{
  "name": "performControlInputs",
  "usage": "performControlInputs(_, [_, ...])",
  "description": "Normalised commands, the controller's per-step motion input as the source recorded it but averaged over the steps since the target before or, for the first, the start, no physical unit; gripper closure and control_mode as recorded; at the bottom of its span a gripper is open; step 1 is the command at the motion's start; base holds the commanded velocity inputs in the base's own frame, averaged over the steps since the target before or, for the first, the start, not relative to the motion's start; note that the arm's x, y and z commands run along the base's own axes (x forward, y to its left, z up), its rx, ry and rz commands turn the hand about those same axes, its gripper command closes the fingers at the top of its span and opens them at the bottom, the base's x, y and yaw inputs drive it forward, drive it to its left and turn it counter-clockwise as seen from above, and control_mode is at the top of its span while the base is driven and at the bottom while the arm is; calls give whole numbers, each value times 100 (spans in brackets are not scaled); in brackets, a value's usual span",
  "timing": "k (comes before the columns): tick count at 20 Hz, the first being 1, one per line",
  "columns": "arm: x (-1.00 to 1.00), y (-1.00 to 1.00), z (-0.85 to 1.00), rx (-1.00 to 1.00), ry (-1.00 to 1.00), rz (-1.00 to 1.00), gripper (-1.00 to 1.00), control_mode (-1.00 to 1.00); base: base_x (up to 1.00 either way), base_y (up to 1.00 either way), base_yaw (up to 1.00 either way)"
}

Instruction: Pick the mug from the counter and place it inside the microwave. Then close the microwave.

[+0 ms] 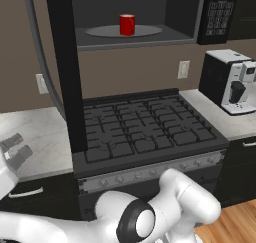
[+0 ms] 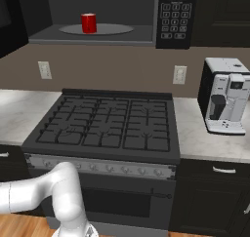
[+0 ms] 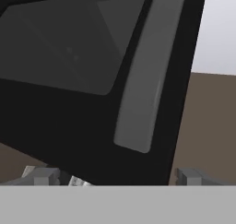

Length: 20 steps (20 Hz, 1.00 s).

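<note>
The red mug (image 1: pixel 127 24) (image 2: pixel 88 23) stands upright on the grey turntable (image 1: pixel 100 32) inside the black microwave (image 1: pixel 186 11) (image 2: pixel 146 9), above the stove. The microwave door (image 1: pixel 67 72) is swung open toward me, edge-on in the left base view, and its dark window and curved grey handle (image 3: pixel 147 75) are close in the hand view. My gripper (image 1: pixel 16 148) (image 3: pixel 117 177) is open with nothing held. It hangs over the marbled counter (image 1: pixel 42 132), left of the door and on its outer side. The keypad (image 2: pixel 173 14) is at the microwave's right.
A black gas stove (image 1: pixel 145 127) (image 2: pixel 107 124) lies under the microwave. A white-and-black coffee machine (image 1: pixel 230 82) (image 2: pixel 225 97) stands on the counter to the right. Wall outlets (image 1: pixel 183 69) (image 2: pixel 44 69) sit on the brown backsplash.
</note>
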Motion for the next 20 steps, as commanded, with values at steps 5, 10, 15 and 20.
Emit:
performControlInputs(5, [14,-17,19,0,8,0,-100,-100,0,0,0])
performControlInputs(10, [20,-25,9,0,5,0,-100,-100,0,0,0])
performControlInputs(15, [13,-34,20,0,9,0,-100,-100,0,0,0])
performControlInputs(20, [3,-31,24,0,16,0,-100,-100,0,0,0])
